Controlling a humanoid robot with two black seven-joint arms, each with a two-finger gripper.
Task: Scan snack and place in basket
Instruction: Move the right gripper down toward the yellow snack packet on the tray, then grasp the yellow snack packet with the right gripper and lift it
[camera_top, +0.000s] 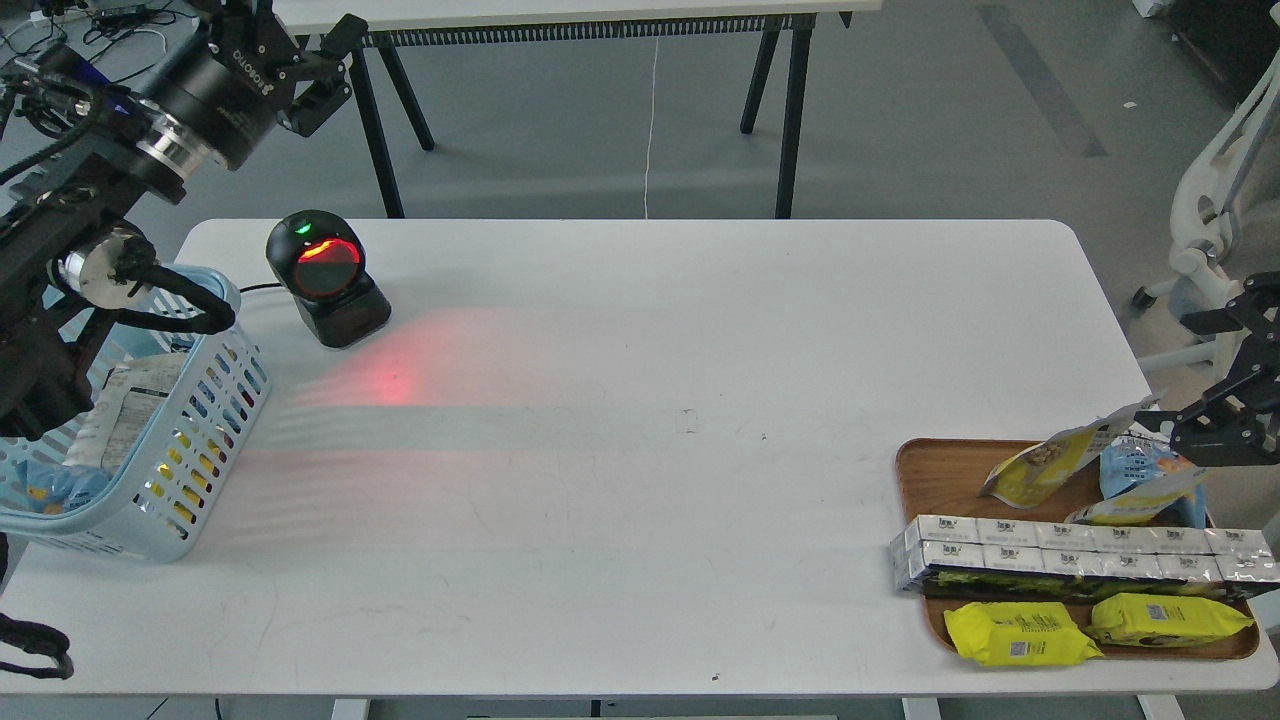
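Observation:
The snack (1045, 462), a yellow and white pouch with a nut picture, hangs tilted over the back of the brown tray (925, 470) at the far right. My right gripper (1168, 424) comes in from the right edge and is open beside the pouch's top corner. The light blue basket (205, 430) stands at the table's left edge with several packs inside. My left gripper (330, 65) is raised beyond the table's far left corner, above the basket and scanner; its fingers stand apart and hold nothing.
A black barcode scanner (325, 275) stands at the back left, casting red light onto the table. The tray also holds a second yellow-white pouch (1140, 503) on a blue bag (1135, 462), a row of silver-white boxes (1080, 552) and two flat yellow packs (1020, 633).

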